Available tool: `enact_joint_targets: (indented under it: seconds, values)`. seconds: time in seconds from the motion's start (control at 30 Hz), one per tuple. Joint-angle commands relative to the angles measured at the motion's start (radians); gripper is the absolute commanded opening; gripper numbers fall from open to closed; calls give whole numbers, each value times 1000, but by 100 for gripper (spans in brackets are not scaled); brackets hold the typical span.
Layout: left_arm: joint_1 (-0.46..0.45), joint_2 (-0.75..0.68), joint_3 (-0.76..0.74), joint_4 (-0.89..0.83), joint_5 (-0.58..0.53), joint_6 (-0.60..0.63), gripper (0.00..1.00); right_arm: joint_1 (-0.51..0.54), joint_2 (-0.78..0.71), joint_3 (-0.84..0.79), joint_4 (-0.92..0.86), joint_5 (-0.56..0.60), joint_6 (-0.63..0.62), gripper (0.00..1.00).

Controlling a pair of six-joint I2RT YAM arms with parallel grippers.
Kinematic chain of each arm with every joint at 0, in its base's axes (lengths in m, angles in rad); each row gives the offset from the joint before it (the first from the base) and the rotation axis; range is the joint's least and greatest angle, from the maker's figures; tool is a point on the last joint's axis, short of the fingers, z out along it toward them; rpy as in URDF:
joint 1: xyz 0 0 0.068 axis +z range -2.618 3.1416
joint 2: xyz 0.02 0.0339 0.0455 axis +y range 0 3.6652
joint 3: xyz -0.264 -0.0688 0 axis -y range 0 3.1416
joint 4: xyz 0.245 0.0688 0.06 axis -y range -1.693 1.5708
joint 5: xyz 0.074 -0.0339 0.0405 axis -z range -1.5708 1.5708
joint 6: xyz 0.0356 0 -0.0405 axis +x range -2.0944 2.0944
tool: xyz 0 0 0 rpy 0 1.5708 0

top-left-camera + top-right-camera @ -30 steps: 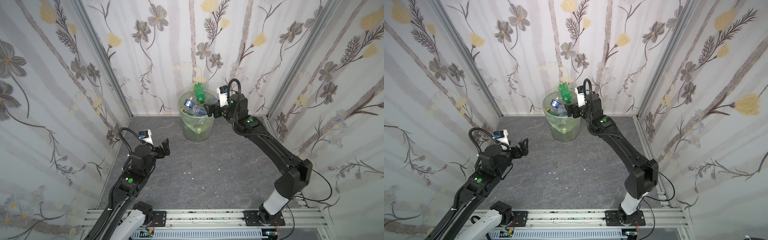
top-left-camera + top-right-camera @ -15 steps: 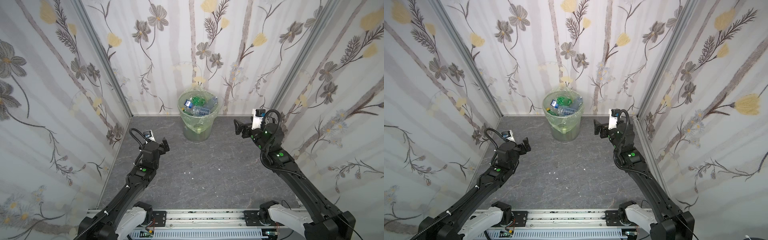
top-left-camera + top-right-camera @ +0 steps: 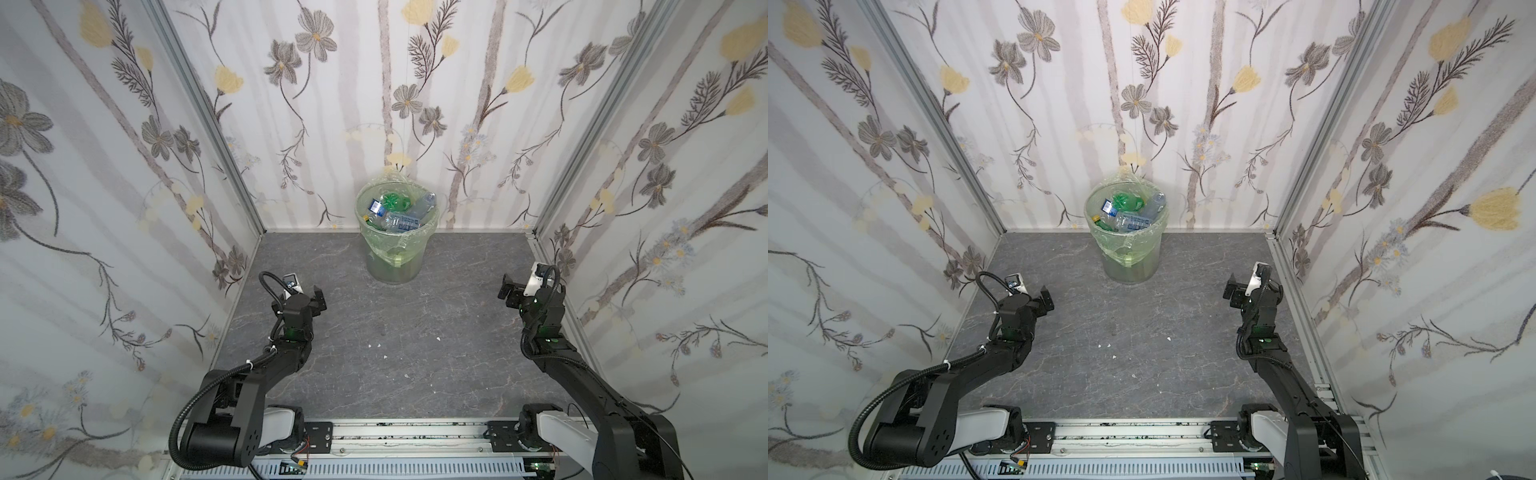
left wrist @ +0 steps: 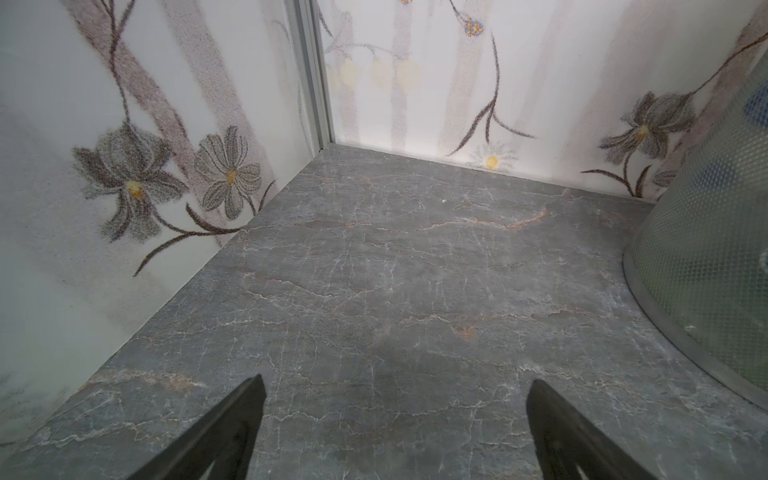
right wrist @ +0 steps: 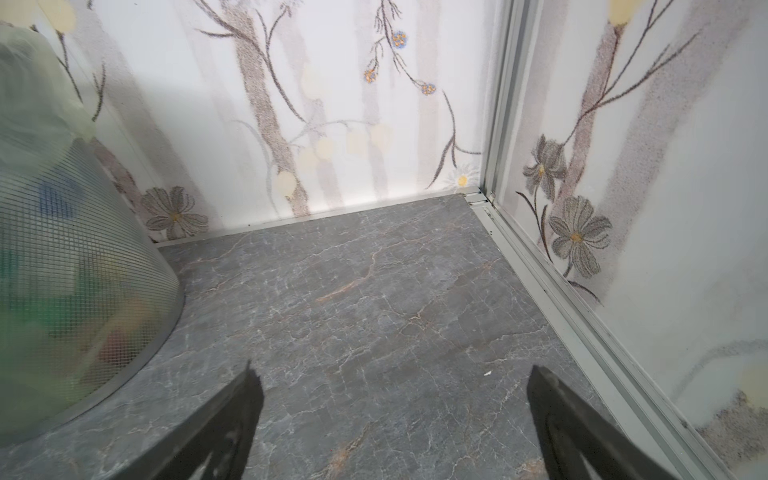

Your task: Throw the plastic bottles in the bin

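Two claws, both empty. Black left claw (image 3: 319,298) hangs near-left and black right claw (image 3: 508,289) near-right, each w/ jaws spread wide and nothing btwn them. Wrist views show bare grey marbled counter (image 3: 395,353) ahead. Judgement: they're parked well apart from the bin bc nothing remains to pick. Round translucent pale bin (image 3: 390,266), lined w/ thin light-green plastic bag (image 3: 377,246), stands far-centre by the back wall. Small plastic bottles (image 3: 397,220), clear w/ blue labels plus one green on top, fill it approx to the rim. None lie on the counter, just tiny white specks (image 3: 377,345).
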Motion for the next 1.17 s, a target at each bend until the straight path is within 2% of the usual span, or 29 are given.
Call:
enact_joint_targets:
  seconds: [0.0, 0.13, 0.17, 0.23, 0.27, 0.3, 0.33, 0.37, 0.4, 0.43, 0.5, 0.57, 0.67, 0.7, 1.13]
  values:
    - [14, 63, -43, 296, 58, 80, 100, -22, 49, -57, 257, 5, -11, 100]
    - [41, 145, -92, 492, 124, 39, 100, -34, 123, -182, 569, -60, -22, 100]
    - [43, 169, -97, 512, 132, 38, 100, -34, 107, -164, 502, -50, -24, 100]
    - [48, 256, -125, 638, 147, 37, 100, -34, 115, -186, 558, -83, -45, 100]
    - [52, 293, -133, 711, 148, 45, 100, -34, 135, -233, 662, -122, -78, 100]
    - [58, 266, -131, 654, 173, 35, 100, -34, 202, -291, 832, -147, -83, 100]
    - [60, 270, -131, 666, 191, 37, 100, -33, 294, -327, 1036, -160, -85, 100]
    - [62, 278, -122, 663, 193, 41, 100, -34, 298, -334, 1056, -181, -85, 100]
    - [69, 275, -115, 645, 204, 36, 100, -33, 222, -296, 849, -131, -79, 100]
    - [74, 276, -112, 640, 209, 29, 100, -34, 207, -264, 762, -83, -60, 100]
    - [89, 275, -106, 626, 215, 11, 100, -33, 285, -248, 864, -44, -45, 100]
    - [95, 274, -107, 624, 223, 8, 100, -33, 234, -214, 708, -53, -49, 100]
    - [95, 274, -107, 624, 223, 8, 100, -25, 273, -218, 784, -144, -96, 100]
    - [95, 273, -107, 624, 223, 8, 100, -25, 268, -202, 745, -174, -107, 100]
    - [93, 274, -106, 622, 223, 8, 100, -26, 266, -203, 741, -170, -102, 100]
